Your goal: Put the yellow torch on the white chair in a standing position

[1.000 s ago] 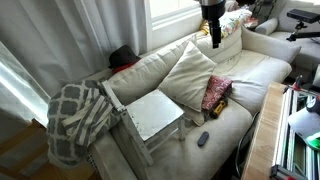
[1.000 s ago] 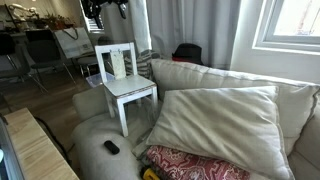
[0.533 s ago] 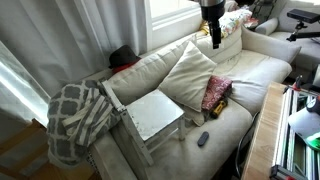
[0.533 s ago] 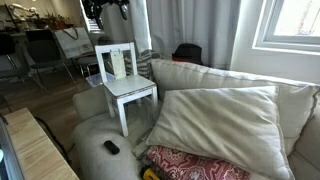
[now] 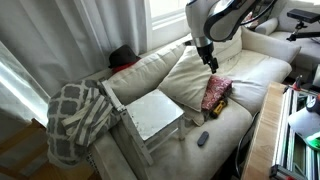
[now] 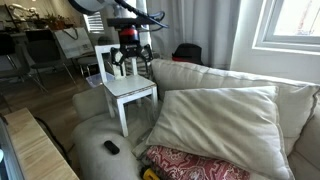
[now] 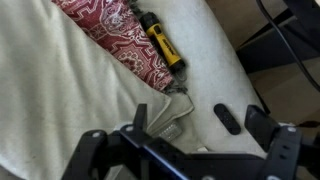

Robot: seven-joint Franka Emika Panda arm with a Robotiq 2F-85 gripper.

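The step in hand is the approach to the pick: nothing is grasped yet. In the wrist view the jaws stand wide apart and empty, hanging above the cream sofa surface [image 7: 60,90]. The yellow torch [image 7: 163,40] lies on its side on that surface, touching the edge of the red patterned cushion [image 7: 105,30]. The small dark oval gadget [image 7: 227,118] lies apart from it, nearer the jaws. The next move, as I judge it, calls for travelling over the torch, turning the jaws across its body, descending and closing. Then it must be carried to the white chair [image 5: 155,113] and tipped onto one end on the seat. Several things are hard to read. The torch's far end runs close under the cushion's edge, so clearance for a jaw there is uncertain. In the second exterior view the torch is only partly visible. The wrist view does not show the chair at all, and what the chair's legs rest on is unclear.
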